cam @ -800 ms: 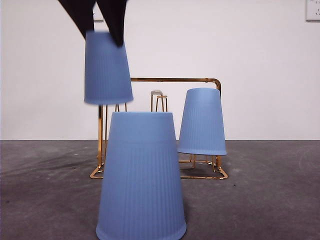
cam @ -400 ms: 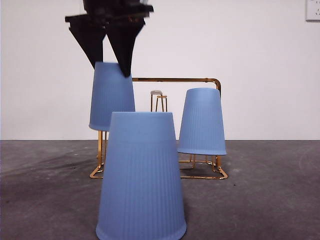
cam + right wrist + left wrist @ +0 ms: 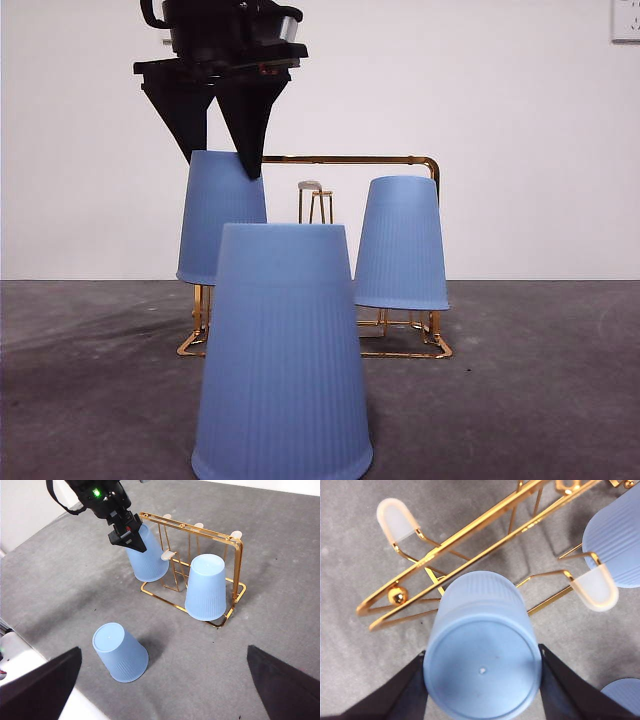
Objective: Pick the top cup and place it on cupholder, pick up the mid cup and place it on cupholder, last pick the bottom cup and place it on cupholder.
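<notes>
My left gripper (image 3: 215, 130) is shut on an upside-down blue cup (image 3: 222, 220), a jaw pressed on each side of its base (image 3: 482, 665). It holds the cup low over the left end of the gold wire cupholder (image 3: 350, 159), with the cup's rim near the rack's base. A second blue cup (image 3: 403, 245) sits upside down on the rack's right end. The third blue cup (image 3: 283, 350) stands upside down on the table in front. My right gripper (image 3: 162, 651) hangs open high above the table, away from the cups.
Between the two cups on the rack a white-tipped prong (image 3: 313, 186) stands bare. In the left wrist view, two more white tips (image 3: 395, 520) flank the held cup. The grey table (image 3: 540, 400) runs back to a white wall.
The left gripper has come down with its cup, from above the rack's handle to low on the rack's left end. The rack with the right cup has shifted slightly left.
</notes>
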`<state>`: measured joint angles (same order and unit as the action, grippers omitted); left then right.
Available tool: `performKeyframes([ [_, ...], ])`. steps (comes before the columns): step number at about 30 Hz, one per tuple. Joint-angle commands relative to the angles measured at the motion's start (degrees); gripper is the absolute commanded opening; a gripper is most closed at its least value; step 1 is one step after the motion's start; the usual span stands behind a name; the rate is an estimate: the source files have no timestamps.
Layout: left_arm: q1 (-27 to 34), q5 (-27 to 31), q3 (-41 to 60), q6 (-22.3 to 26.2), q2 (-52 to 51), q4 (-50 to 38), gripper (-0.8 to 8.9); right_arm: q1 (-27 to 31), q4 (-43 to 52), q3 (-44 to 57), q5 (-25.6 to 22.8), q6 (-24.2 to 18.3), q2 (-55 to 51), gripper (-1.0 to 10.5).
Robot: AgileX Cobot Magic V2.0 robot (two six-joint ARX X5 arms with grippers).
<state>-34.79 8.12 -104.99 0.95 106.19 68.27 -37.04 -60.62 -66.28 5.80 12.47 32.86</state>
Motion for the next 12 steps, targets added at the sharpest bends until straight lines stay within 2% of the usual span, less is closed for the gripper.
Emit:
performKeyframes([
  [1,0.5,0.35,-1.55,0.94,1.14,-0.33,1.0,-0.35,0.39,-0.46,-0.24,0.55,0.37,5.6],
  [3,0.76,0.26,-1.55,0.92,1.14,-0.17,2.3,-0.35,0.39,-0.46,-0.22,0.55,0.37,5.6],
  [4,0.76,0.24,-1.55,0.92,1.14,-0.17,3.28,-0.35,0.39,-0.46,-0.24,0.55,0.37,5.6],
  [6,0.76,0.2,-1.55,0.92,1.09,-0.2,4.31,-0.35,0.39,-0.46,-0.24,0.52,0.37,5.6],
  [8,0.74,0.17,-1.57,0.9,0.96,-0.17,4.76,-0.35,0.42,-0.46,-0.26,0.5,0.37,5.6],
  [12,0.63,0.09,-2.05,-0.02,0.22,0.09,4.76,-0.35,0.44,-0.46,-0.31,0.48,0.37,5.6],
])
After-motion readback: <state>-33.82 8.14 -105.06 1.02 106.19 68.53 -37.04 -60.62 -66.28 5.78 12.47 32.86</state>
